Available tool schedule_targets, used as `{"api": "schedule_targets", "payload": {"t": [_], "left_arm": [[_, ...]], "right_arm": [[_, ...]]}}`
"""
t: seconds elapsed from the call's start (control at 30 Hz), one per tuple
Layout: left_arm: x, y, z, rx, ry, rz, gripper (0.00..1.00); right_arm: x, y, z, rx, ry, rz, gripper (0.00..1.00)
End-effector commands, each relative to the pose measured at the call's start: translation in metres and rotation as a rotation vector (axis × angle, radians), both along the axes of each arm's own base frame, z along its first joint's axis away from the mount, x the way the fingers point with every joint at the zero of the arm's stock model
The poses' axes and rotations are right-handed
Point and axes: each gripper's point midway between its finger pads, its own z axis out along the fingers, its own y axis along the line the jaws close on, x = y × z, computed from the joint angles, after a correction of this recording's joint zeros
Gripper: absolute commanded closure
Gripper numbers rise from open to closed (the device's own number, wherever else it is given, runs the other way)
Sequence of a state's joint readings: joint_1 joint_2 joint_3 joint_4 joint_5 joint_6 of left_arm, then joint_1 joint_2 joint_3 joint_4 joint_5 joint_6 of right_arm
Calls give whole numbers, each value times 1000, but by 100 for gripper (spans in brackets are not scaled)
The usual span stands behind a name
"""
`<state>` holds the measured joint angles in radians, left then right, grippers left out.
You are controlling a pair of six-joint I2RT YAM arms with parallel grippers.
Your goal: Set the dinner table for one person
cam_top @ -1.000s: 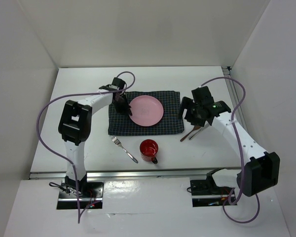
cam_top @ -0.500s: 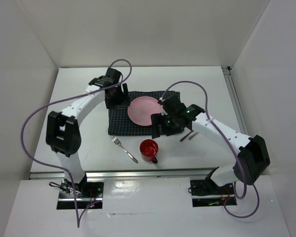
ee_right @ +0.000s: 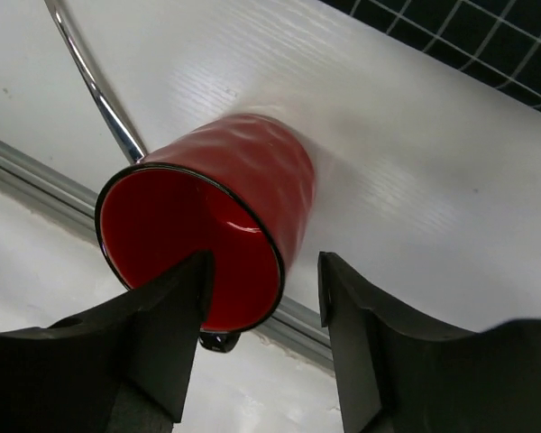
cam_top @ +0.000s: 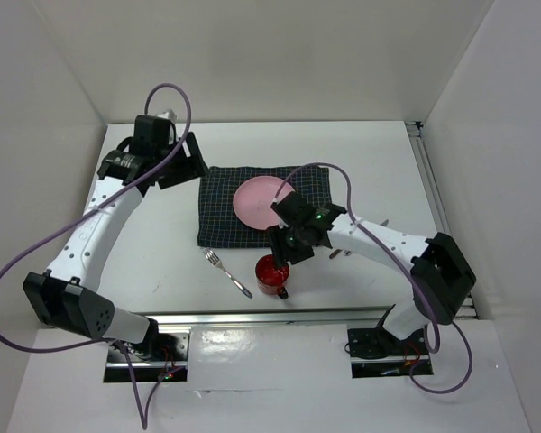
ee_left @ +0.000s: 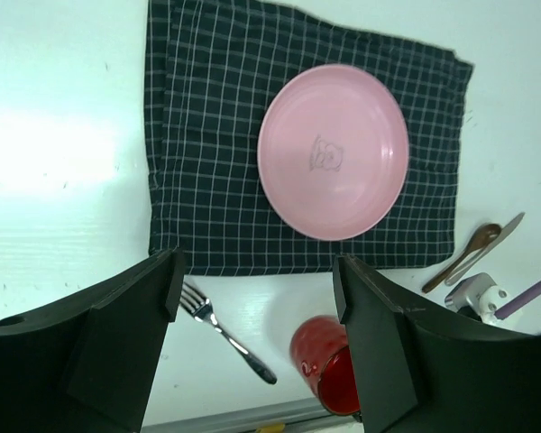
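Desk (cam_top: 153,244): the white top carries the whole setting. A checked placemat (cam_top: 218,221) lies mid-desk with a pink plate (cam_top: 263,200) on it. The fork (cam_top: 227,272) lies on bare desk just off the placemat's near edge. The spoon (ee_left: 482,239) and knife (ee_left: 509,225) lie side by side off its right edge.

Red mug (cam_top: 270,273): it stands upright, near the desk's front edge, just right of the fork and apart from the placemat. Its long axis is vertical and its mouth is up. The handle points toward the front edge.

Right gripper (ee_right: 263,271): it is directly over the mug, tilted. The jaws are parted and stand astride the rim, one on each side. They are still closing and wider apart than the wall, so it does not grip yet.

Left gripper (ee_left: 257,271): it is high over the far-left desk, well away from the mug. The jaws are spread wide and empty.

Judgement: the right arm is the nearer one and the mug's rim wall sits between its jaws. The coming move likely needs a firm squeeze on the mug's rim wall, clear of the handle, before any lift.
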<state>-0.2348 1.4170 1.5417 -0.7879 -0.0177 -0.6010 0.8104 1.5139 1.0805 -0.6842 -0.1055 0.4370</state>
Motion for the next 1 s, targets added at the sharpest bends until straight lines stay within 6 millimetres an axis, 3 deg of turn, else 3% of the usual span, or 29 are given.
{"api": "schedule_targets", "payload": {"t": [0.0,0.13,0.33,0.43,0.47,0.53,0.6,0.63,0.67,0.7,0.73,0.77,0.87,0.9,0.97], "left_arm": [[-9,5,-18,17,53,-17,16],[-12,4,-19,-4,59,-28,16],[-14,6,-8,-11,29,-33,17],[-11,9,-6,-13,17,-24,17],[-9,12,-2,-15,6,-15,17],[-11,11,2,-24,-2,-23,17],[-13,15,4,-17,-5,-19,17],[-13,15,4,-17,-5,-19,17],[-15,16,2,-16,4,-19,17],[-15,19,5,-17,-5,-10,17],[-18,19,5,-17,-5,-9,17],[-19,20,-1,-15,10,-9,17],[-29,18,-4,-45,21,3,17],[-35,19,-15,-48,48,10,17],[-44,17,-24,-58,72,26,17]], "right_arm": [[2,18,-2,33,-38,-7,43],[-4,22,-14,16,-11,-6,54],[12,13,7,-30,-83,-62,100],[26,9,32,-57,-150,-110,100],[38,11,54,-33,-192,-133,100],[52,-2,69,-61,-223,-186,100],[81,-14,96,-48,-270,-271,100],[92,-19,95,-65,-269,-299,100],[110,-37,99,-80,-276,-366,100],[125,-41,111,-65,-301,-392,100],[137,-48,105,-86,-285,-421,100],[159,-63,116,-67,-300,-483,100],[196,-81,110,-54,-297,-562,100],[213,-97,115,-40,-310,-613,100],[232,-108,112,-19,-312,-636,100]]}}
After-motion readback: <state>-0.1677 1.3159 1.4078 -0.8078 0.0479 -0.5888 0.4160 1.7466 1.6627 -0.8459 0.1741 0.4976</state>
